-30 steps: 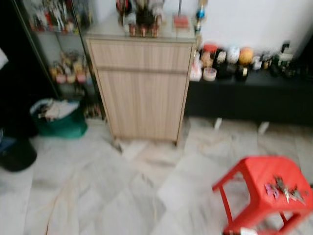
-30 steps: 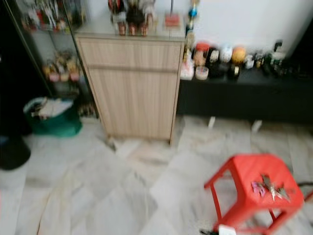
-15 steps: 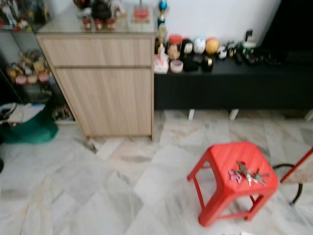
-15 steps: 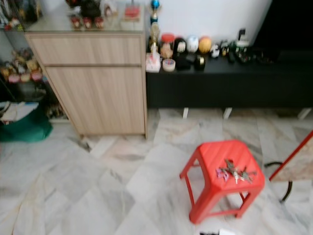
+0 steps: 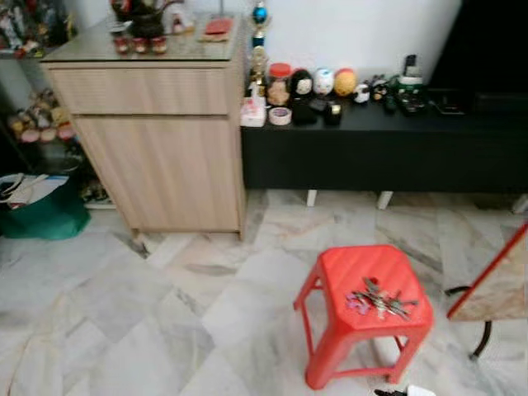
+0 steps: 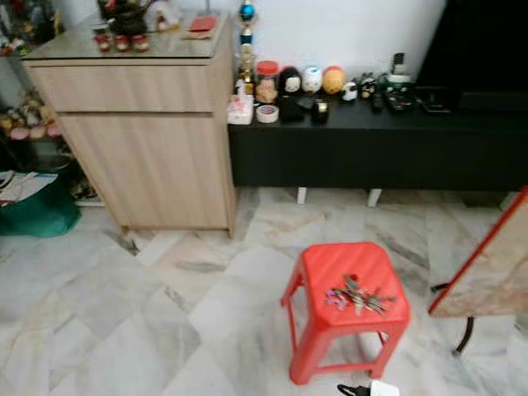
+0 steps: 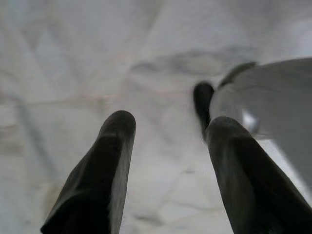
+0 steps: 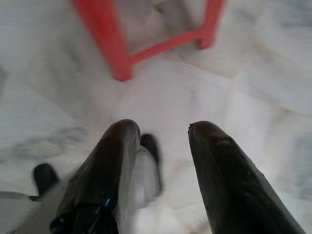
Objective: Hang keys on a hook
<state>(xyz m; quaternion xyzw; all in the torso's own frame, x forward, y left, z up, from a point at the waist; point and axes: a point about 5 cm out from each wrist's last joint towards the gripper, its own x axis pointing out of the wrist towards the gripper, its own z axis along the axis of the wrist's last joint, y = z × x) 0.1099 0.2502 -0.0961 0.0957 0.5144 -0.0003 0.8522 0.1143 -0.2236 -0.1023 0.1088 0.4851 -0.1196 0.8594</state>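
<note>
The keys (image 5: 379, 299) are lying in a bunch on top of the red stool (image 5: 338, 272), in the lower right of the head view. The stool is standing on the floor (image 5: 148, 313). A cabinet (image 5: 157, 157) is sitting in the upper left, with a black shelf (image 5: 371, 148) just beside it along the wall.

The left gripper (image 7: 168, 129) is hanging over the floor with its two fingers apart and nothing between them. The right gripper (image 8: 163, 131) is hanging near the stool's legs, its fingers apart too, holding nothing.
</note>
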